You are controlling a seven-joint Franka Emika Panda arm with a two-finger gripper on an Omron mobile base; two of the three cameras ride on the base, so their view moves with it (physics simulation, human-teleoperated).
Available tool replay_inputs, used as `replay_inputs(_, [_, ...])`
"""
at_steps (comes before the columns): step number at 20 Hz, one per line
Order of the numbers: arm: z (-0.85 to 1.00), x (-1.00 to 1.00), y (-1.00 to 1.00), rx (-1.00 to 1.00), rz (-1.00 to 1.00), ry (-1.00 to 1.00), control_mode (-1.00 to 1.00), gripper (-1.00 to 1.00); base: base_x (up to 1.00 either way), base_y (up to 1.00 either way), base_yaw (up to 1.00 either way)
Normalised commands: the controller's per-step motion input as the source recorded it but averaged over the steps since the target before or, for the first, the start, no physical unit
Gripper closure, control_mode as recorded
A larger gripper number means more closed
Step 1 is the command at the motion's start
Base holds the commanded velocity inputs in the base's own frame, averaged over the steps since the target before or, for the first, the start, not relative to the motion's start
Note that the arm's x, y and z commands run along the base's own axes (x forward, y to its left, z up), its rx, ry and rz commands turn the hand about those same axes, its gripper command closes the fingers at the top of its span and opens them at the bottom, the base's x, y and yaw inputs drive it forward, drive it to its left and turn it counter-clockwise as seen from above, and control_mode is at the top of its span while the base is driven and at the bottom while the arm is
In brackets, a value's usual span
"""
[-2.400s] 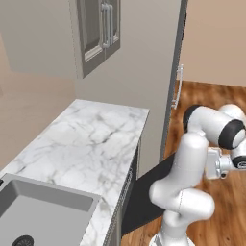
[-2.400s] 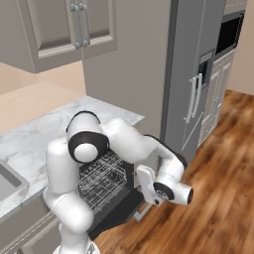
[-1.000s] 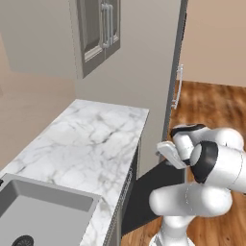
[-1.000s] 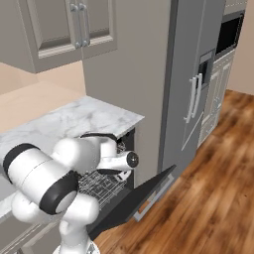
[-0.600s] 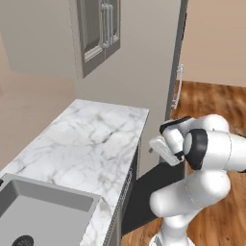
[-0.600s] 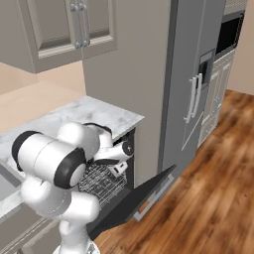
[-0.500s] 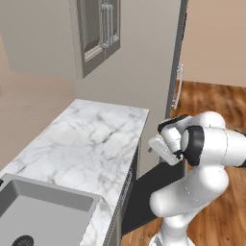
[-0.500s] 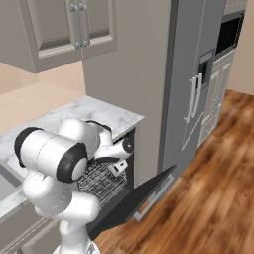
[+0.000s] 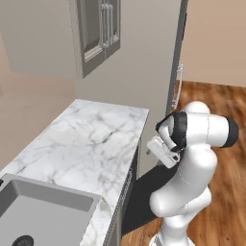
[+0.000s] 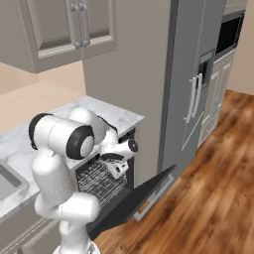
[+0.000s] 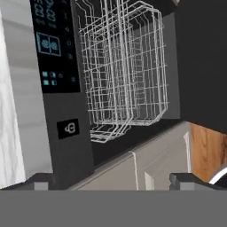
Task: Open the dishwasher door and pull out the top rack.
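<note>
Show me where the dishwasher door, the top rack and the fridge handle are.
dishwasher door [image 10: 134, 201], right base view: middle of its dark inner face.
top rack [image 11: 128, 57], hand view: wire grid of the basket.
fridge handle [image 10: 190, 99], right base view: middle of the bar.

A marble counter runs along the wall, with a grey sink set in its near end. A wood floor lies to the right.

White arm folded tight, claw angled downward (jaws spread wide)
</note>
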Motion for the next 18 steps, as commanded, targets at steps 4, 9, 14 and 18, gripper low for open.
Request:
replay_inputs(4, [-0.45,0.0,-0.1,0.18,0.01,0.03,-1.0,-1.0,0.0,0.0,0.0])
replay_inputs(9, [-0.39,0.0,-0.04,0.2,0.04,0.0,-1.0,-1.0,0.0,0.0,0.0])
replay_inputs(14, [-0.3,0.04,0.0,0.16,0.05,0.0,-1.0,-1.0,0.0,0.0,0.0])
replay_inputs(18, [-0.22,0.13,0.0,0.14,0.04,0.0,-1.0,-1.0,0.0,0.0,0.0])
